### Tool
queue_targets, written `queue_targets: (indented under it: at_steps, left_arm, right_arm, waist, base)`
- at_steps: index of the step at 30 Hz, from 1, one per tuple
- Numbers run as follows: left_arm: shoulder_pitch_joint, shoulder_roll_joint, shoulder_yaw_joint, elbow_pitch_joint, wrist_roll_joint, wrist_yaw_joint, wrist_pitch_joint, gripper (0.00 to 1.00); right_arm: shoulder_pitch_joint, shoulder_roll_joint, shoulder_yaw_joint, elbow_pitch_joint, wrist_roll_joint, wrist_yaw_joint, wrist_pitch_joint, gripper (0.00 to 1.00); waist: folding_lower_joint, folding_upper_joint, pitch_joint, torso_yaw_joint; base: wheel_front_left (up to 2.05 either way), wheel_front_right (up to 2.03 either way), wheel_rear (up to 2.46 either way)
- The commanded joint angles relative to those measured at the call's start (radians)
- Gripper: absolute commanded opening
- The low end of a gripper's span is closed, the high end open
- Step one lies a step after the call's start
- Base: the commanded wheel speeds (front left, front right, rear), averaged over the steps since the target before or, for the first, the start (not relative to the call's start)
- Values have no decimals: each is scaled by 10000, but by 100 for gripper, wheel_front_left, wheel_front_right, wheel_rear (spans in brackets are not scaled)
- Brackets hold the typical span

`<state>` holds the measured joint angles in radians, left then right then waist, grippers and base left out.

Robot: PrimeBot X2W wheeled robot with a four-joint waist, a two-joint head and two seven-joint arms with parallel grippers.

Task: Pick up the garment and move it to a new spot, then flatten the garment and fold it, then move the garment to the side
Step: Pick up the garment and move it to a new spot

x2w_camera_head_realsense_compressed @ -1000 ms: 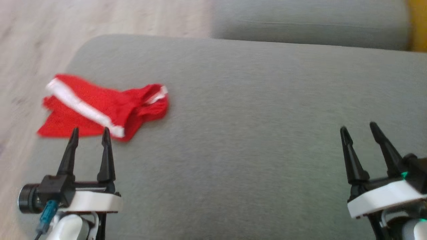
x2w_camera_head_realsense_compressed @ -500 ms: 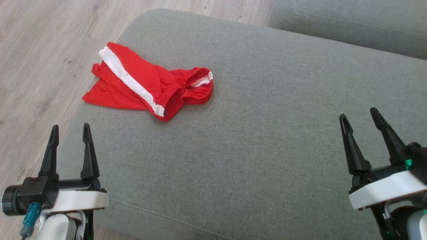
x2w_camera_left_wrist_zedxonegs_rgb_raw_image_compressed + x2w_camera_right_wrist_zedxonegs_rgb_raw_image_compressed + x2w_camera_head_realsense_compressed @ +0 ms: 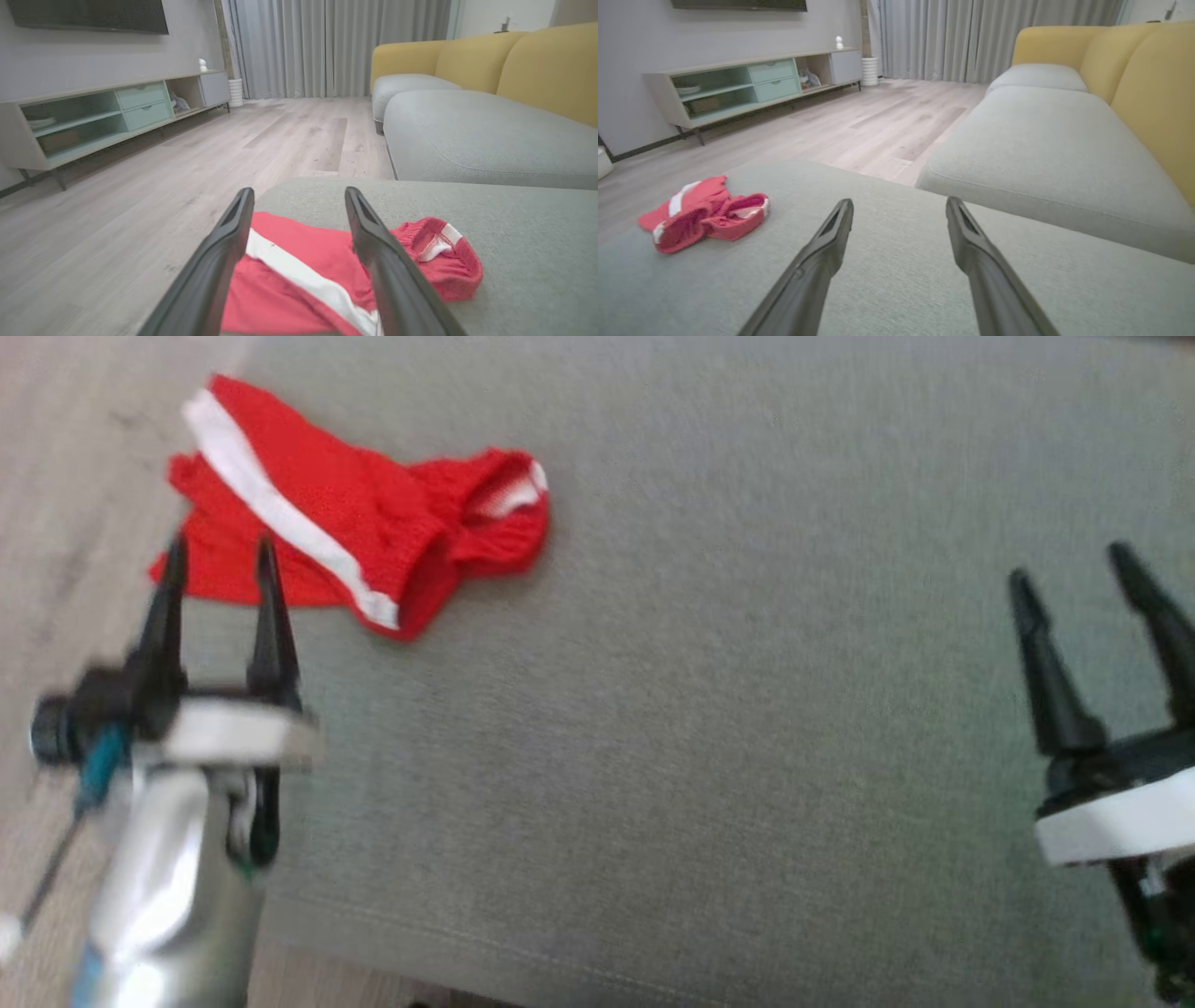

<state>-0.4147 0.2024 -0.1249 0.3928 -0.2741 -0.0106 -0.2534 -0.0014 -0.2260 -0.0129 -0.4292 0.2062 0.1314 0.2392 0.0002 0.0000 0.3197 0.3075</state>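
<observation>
Your left gripper (image 3: 221, 549) is now up at the red garment (image 3: 355, 513), fingers spread, empty. Garment sits 10 o'clock on the grey cushion (image 3: 700, 663). Your right gripper (image 3: 1069, 565), 3 o'clock, also spread, empty.

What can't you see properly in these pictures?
- Left wrist view: the left gripper's fingers cover parts of the red garment; the bottom edge cuts off more.
- Head view: blur hides whether that gripper touches the garment.
- Head view: the right edge cuts off the right gripper's base.
- Right wrist view: items in the shelf unit are too small.
</observation>
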Motion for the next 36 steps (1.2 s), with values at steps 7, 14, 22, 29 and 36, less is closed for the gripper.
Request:
queue_targets:
  at_steps: [7, 14, 22, 29, 36]
  left_arm:
    - [-2598, 449, 237, 2297, -260, -490, 776, 100]
    - [-3908, 583, -224, 4885, -555, -930, 3142, 100]
    - [-4657, 598, -430, 6050, -715, -854, 4748, 0]
    - [-4402, 953, -18, 5435, -696, -113, 2229, 0]
    - [-3414, 1332, 580, 4589, -907, 451, 497, 0]
  right_arm:
    - [-362, -437, -203, -430, 263, -7, -68, 100]
    - [-378, -482, -289, -252, 379, -7, -290, 100]
    - [-386, -490, -230, -20, 416, -7, -304, 100]
    - [-323, -283, -122, 280, 373, -7, -496, 100]
    - [-179, 138, 48, 675, 309, -7, -719, 100]
  waist:
    - [-2, 0, 1818, -1030]
    - [-2, 0, 2045, -1219]
    - [-2, 0, 1779, -1187]
    - [-2, 0, 989, -1405]
    - [-2, 0, -88, -1746]
  base:
    - [0, 0, 0]
    - [0, 0, 0]
    - [0, 0, 0]
    - [0, 0, 0]
    - [0, 0, 0]
